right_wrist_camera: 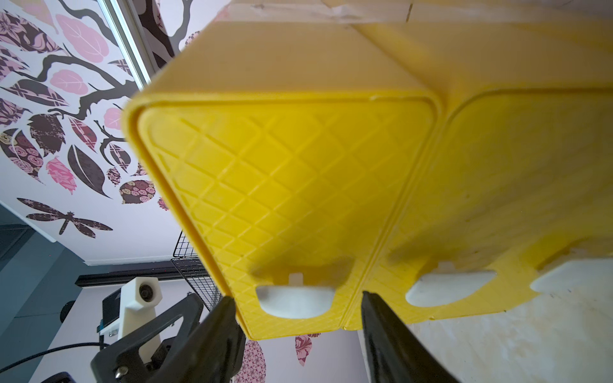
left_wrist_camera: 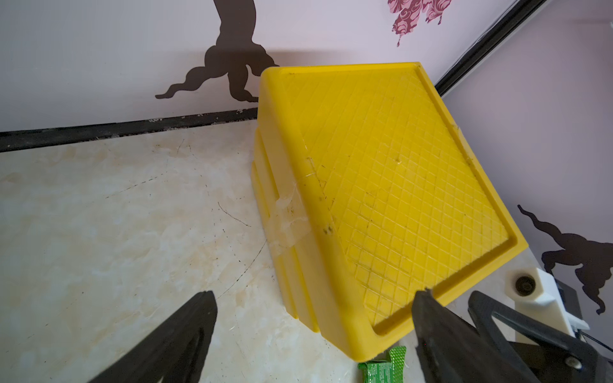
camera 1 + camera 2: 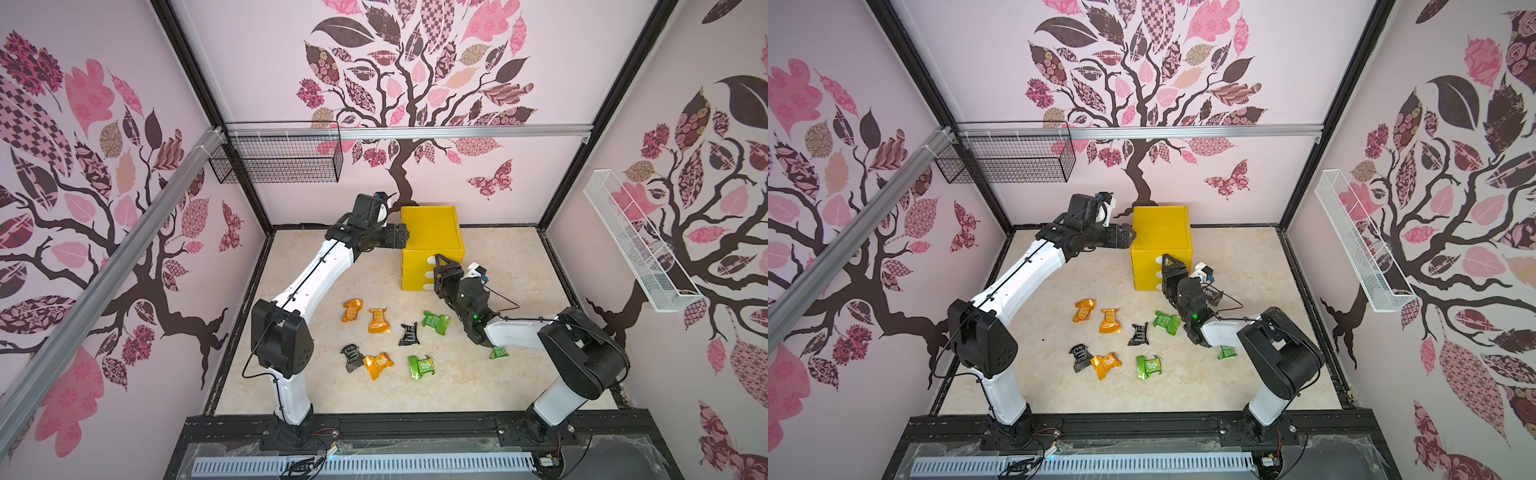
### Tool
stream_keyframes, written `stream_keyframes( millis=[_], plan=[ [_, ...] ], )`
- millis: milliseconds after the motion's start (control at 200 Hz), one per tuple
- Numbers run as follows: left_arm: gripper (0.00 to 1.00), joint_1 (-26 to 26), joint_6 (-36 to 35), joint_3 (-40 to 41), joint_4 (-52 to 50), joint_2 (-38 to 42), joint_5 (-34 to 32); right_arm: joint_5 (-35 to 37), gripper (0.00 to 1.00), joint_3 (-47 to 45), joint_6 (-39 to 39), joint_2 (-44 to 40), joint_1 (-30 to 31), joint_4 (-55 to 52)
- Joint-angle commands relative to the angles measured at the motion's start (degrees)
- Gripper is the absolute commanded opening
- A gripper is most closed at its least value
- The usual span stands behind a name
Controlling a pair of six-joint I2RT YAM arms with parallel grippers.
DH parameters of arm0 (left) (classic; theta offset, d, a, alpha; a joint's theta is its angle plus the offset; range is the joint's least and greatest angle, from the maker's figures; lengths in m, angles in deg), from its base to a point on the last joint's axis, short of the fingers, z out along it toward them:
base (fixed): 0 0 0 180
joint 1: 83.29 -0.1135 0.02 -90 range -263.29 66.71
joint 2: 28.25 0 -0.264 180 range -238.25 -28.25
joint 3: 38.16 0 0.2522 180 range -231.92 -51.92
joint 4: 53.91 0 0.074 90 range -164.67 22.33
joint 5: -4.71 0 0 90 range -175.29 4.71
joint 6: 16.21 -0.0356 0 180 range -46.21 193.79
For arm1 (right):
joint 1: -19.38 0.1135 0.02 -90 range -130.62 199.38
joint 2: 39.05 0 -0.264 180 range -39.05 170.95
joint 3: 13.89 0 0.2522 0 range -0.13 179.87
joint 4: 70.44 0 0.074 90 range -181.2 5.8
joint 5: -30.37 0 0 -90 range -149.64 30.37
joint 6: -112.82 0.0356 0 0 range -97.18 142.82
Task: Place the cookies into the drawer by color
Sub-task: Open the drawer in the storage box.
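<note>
Right pincer [image 1: 297,296] straddles top white tab handle [image 1: 293,303] of yellow plastic three-drawer chest [image 3: 432,232], jaws partly apart. Left pincer [image 2: 315,294] spread wide at chest's top edge.

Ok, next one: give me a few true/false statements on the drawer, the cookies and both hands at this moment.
1. All three compartments of the drawer are pushed in. True.
2. The left hand holds a cookie. False: it is open and empty, at the drawer's top edge.
3. Three orange cookies lie on the table. True.
4. The right hand grips a green cookie. False: its jaws stand apart on either side of the top white handle.
5. Two black cookies lie on the table. True.
</note>
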Motion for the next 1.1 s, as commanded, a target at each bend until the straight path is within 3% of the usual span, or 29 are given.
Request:
stream_keyframes(
  millis=[0, 235, 710, 1095],
  plan=[
    [0.97, 0.76, 0.43, -2.32, -1.50, -2.13, 0.90, 0.54, 0.62, 2.58, 0.23, 2.05, 0.25, 1.26],
    [0.97, 1.07, 1.43, -3.36, -2.39, -5.39, 1.06, 0.93, 0.60, 3.74, -0.91, 2.09, 0.30, 0.69],
    [0.97, 1.46, 0.54, 5.77, 1.56, -3.31, 0.96, 3.09, 0.53, 5.13, -1.08, 4.32, 0.22, 0.77],
    [0.97, 1.52, 0.26, 6.75, 2.23, -2.77, 0.50, 3.66, 0.41, 5.15, -0.49, 5.07, 0.24, 1.06]
  ],
)
